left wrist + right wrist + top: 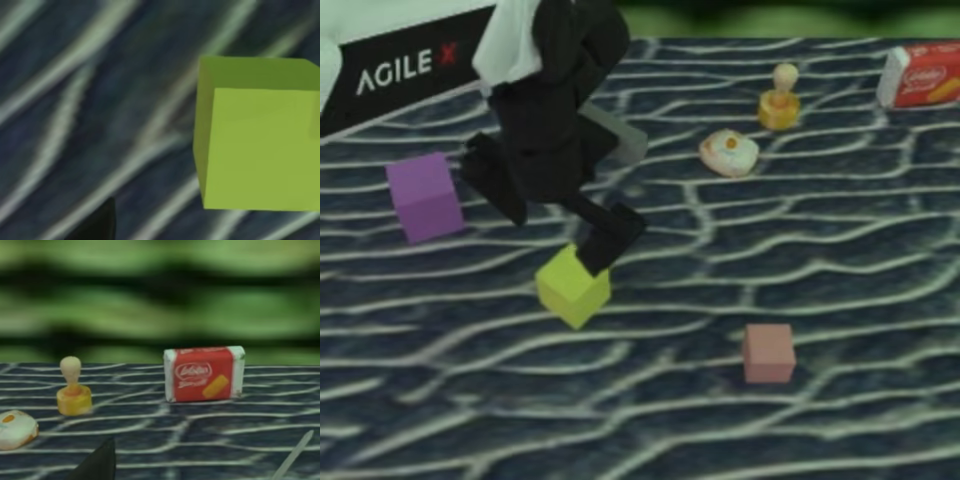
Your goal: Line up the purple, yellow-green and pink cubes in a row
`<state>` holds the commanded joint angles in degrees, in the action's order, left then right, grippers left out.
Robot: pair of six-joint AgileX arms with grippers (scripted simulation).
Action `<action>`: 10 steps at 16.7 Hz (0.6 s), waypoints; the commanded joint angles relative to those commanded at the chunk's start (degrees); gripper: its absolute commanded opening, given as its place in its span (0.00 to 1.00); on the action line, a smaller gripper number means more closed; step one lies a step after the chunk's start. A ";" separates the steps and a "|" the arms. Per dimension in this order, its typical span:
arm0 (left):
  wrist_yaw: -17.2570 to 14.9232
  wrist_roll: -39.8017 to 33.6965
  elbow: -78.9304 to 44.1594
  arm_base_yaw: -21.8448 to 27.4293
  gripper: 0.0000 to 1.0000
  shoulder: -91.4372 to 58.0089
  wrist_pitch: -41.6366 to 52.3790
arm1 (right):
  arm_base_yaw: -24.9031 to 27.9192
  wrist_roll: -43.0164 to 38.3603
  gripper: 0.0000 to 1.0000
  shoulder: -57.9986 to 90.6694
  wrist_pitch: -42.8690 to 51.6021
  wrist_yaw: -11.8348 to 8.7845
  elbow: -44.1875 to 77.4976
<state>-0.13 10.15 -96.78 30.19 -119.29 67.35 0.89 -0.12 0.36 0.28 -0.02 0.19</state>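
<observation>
The yellow-green cube (573, 287) rests on the table left of centre, turned at an angle. My left gripper (605, 243) hovers at its far right corner, open and holding nothing. In the left wrist view the yellow-green cube (257, 135) lies off to one side of a single dark finger (100, 225), not between the fingers. The purple cube (424, 197) stands at the far left. The smaller pink cube (768, 352) sits right of centre, nearer the front. My right arm is outside the top view; its wrist view shows one dark finger (100, 462), held wide, with nothing in it.
At the back right are a yellow wooden stamp (779, 98), a white and orange rounded object (728, 152) and a red and white biscuit pack (921, 75). The grey piece at the end of my left arm is part of its gripper.
</observation>
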 joint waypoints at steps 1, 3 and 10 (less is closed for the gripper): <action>0.01 0.03 -0.39 0.10 1.00 -0.33 0.20 | -0.31 0.12 1.00 -0.36 -0.28 0.02 -0.19; 0.01 0.03 -0.39 0.10 1.00 -0.33 0.20 | -0.31 0.12 1.00 -0.36 -0.28 0.02 -0.19; 0.00 0.19 4.26 -0.04 1.00 -2.33 -6.44 | -0.31 0.12 1.00 -0.36 -0.28 0.02 -0.19</action>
<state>-0.14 10.34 -92.52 30.14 -121.62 60.91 0.57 0.00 0.00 0.00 0.00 0.00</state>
